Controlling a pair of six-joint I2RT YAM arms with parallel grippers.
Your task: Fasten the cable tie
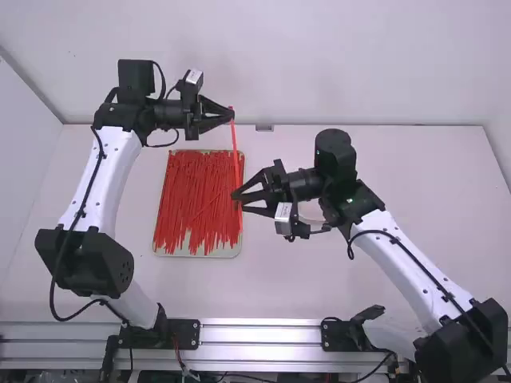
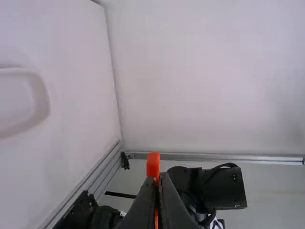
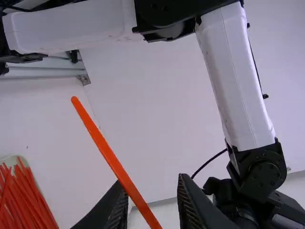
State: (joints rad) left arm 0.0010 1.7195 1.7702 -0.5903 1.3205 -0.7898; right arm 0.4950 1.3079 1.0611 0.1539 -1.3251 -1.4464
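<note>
Orange cable tie [image 1: 235, 152]. Runs from left jaws, clamped shut on head end, to gap between parted right jaws, seemingly unpinched. Looks light, thin, springy, slippery; wants pinching across flat faces near tail.

I see one red-orange cable tie [image 1: 235, 152]: a thin, straight strip, not looped. Its head end pokes out just past the left end effector [image 1: 231, 112], which is clamped on it. The tail runs to the right end effector [image 1: 237, 193], between its parted fingers.
</note>
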